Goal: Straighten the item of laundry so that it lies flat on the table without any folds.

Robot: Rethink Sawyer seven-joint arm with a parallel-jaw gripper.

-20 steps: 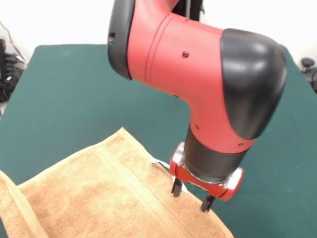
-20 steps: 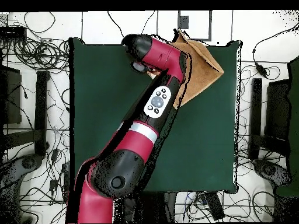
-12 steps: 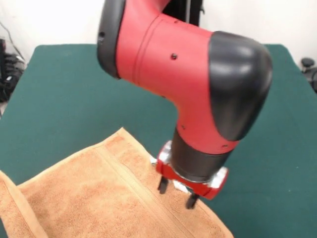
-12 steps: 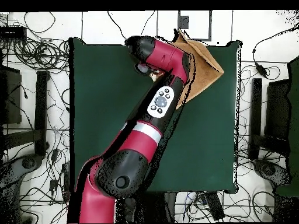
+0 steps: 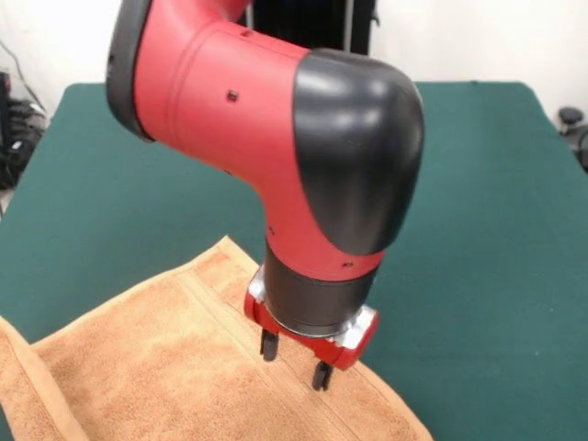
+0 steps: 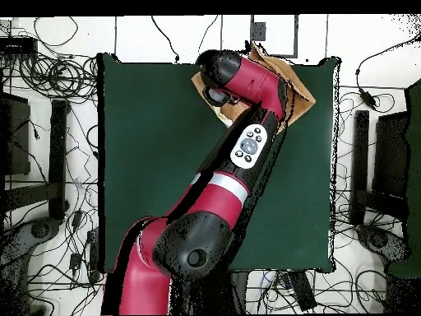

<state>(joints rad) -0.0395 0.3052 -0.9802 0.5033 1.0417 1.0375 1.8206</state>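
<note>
Towel (image 5: pixel 175 367) lies skewed over the table (image 5: pixel 487 230) corner, so I judge my gripper (image 5: pixel 294 360), fingers spread and empty, hovers above it to grab.

Nubby terry towel (image 5: pixel 165 367); matt cloth table (image 5: pixel 487 230)

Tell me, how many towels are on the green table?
1. The orange-tan towel lies at the table's near edge in the front view, under the open gripper. The arm hides part of it from overhead; no second towel shows.
</note>
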